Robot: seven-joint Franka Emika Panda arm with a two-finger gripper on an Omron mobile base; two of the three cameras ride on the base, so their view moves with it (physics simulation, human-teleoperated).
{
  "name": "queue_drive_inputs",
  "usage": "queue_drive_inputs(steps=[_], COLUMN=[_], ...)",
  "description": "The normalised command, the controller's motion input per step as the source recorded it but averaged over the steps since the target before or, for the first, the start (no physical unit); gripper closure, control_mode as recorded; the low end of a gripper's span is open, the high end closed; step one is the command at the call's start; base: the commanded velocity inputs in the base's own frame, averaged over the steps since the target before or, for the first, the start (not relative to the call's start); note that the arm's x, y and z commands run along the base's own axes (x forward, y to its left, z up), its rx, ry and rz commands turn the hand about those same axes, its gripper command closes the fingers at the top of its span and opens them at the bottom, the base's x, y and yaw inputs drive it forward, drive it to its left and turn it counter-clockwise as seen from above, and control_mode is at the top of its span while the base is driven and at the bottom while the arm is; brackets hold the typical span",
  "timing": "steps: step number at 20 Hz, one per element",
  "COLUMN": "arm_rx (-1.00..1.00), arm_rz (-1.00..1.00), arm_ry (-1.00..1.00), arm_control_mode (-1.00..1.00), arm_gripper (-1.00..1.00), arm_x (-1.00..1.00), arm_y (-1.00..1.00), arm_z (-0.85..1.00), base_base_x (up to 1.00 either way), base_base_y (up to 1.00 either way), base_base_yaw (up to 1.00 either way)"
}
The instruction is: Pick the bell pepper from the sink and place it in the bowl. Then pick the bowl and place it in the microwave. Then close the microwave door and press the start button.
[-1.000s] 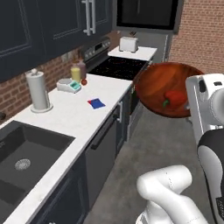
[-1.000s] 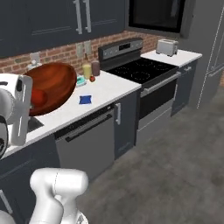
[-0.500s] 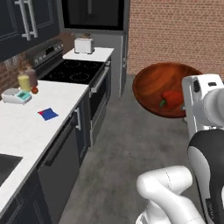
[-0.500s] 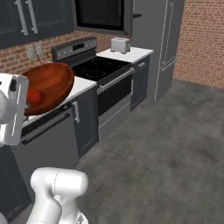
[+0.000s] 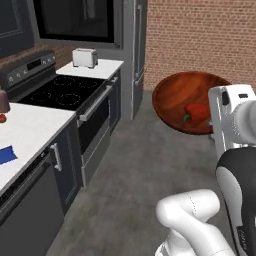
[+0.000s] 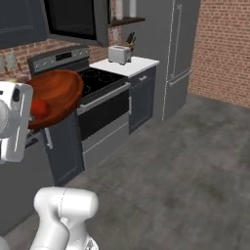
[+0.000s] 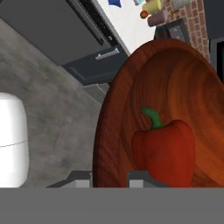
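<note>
Carrying its load across the kitchen floor, the gripper [image 7: 110, 176] has its jaws closed down narrow on the near rim of the bowl [image 5: 186, 100], one tip inside the wall, one outside. The bell pepper [image 5: 197, 113] rides inside, resting against the low side nearest the hand, stem sideways.

From the left base cam the bowl hangs at abt 2 o'clock, tilted, over bare floor and well apart from the stove [image 5: 55, 92] at 9 o'clock; the toaster [image 5: 84, 57] sits beyond it. The dark window at 11 o'clock above the stove may be the microwave; can't say for sure.

Handling, by the look of it: bowl seems stiff, wood-like, glossy inside, so prob. slick under the pads. A one-sided rim pinch leaves its wide body levering on the fingertips [image 7: 140, 176]; any jolt could twist it. Pepper looks light, smooth, free to slide or roll out over the lip if tilt grows. Rim is the only sensible hold; keeping it level matters most. Step in hand, I'd judge: transit to the microwave, w/ door & start button to come.
</note>
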Motion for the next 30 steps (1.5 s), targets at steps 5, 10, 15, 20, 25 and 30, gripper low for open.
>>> queue_drive_inputs(steps=[5,10,15,20,25,30], arm_rx=[0.00,0.00,0.00,0.00,0.00,0.00], arm_rz=[0.00,0.00,0.00,0.00,0.00,0.00], arm_ry=[0.00,0.00,0.00,0.00,0.00,0.00], arm_control_mode=[1.00,1.00,1.00,1.00,1.00,1.00], arm_gripper=[1.00,1.00,1.00,1.00,1.00,1.00], arm_x=[0.00,0.00,0.00,0.00,0.00,0.00], arm_y=[0.00,0.00,0.00,0.00,0.00,0.00], arm_z=[0.00,0.00,0.00,0.00,0.00,0.00], base_base_x=[0.99,0.77,0.23,0.00,0.00,0.01], base_base_y=[-1.00,-1.00,-1.00,-1.00,-1.00,-1.00], base_base_yaw=[0.36,0.42,0.48,0.48,0.40,0.44])
